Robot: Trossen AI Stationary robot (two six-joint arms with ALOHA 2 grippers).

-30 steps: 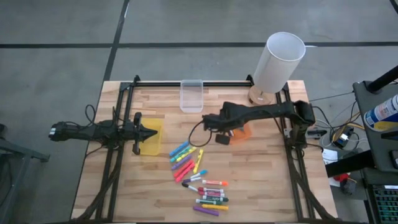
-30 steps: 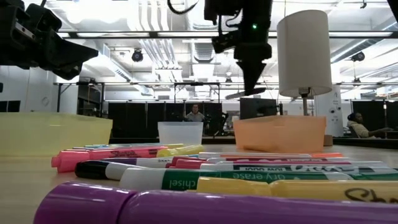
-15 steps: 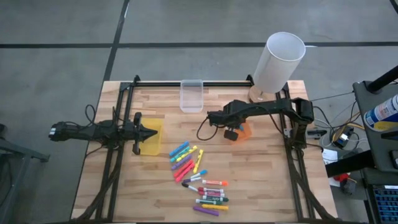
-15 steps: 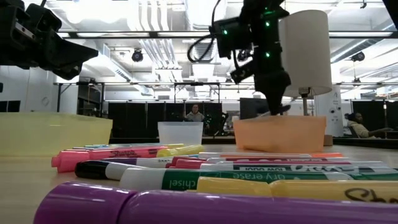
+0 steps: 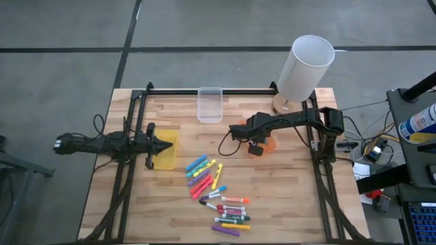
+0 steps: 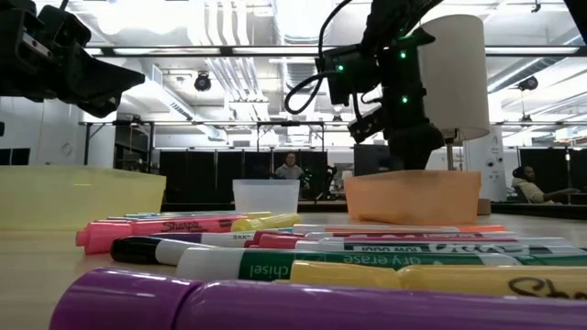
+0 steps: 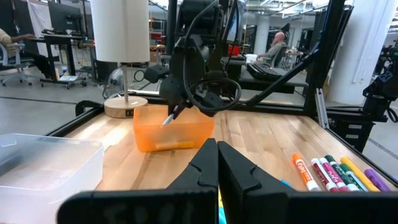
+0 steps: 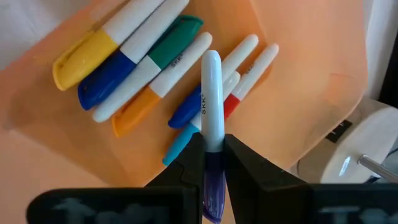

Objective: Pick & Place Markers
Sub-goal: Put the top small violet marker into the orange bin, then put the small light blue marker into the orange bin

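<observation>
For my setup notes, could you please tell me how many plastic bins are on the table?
3: a yellow bin on the left, a clear bin at the back centre, and an orange bin right of centre. None appears hidden.

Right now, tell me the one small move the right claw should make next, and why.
Probably open and drop it. The right claw is shut on a white-barrelled purple-capped marker, held right over the orange bin, where several white markers already lie. The left claw waits shut near the yellow bin.
</observation>
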